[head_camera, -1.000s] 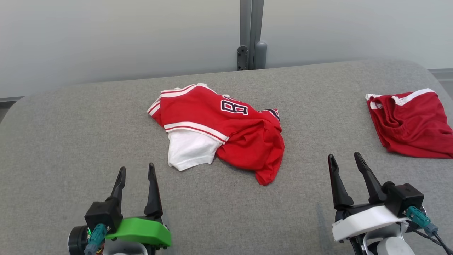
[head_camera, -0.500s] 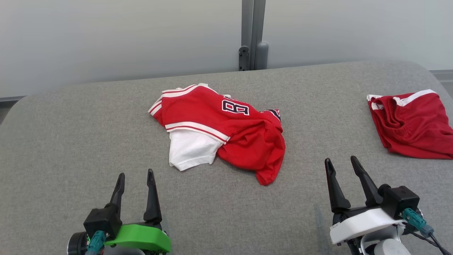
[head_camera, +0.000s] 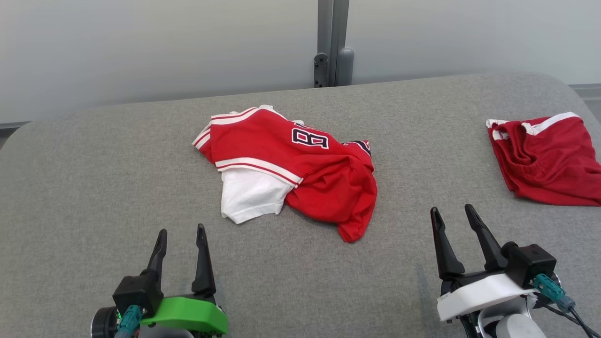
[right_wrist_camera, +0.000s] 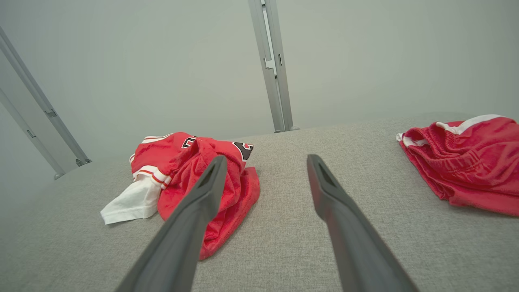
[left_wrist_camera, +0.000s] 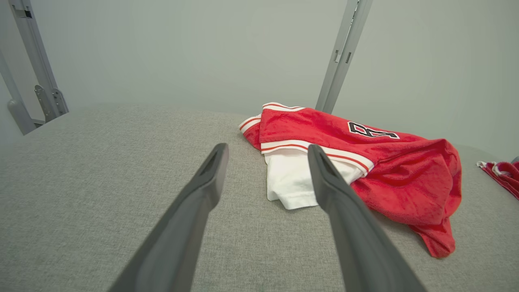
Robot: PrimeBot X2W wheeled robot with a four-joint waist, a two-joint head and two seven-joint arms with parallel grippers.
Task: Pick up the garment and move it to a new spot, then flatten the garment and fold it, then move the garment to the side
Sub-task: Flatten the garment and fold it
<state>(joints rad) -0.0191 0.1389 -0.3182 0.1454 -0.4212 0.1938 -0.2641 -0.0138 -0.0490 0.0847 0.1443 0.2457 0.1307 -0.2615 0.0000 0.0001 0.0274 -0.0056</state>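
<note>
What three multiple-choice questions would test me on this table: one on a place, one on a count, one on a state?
1. Where does the crumpled jersey lie on the grey table?
A) at the left edge B) near the middle C) hanging off the far edge
2. How many garments lie there?
A) one B) four C) two
3. How do the left gripper and right gripper stand?
A) open and empty B) shut on the jersey C) shut on nothing

Answers:
1 B: the head view shows it mid-table.
2 C: the jersey plus the red shorts at the right.
3 A: both finger pairs stand apart, short of the cloth.
</note>
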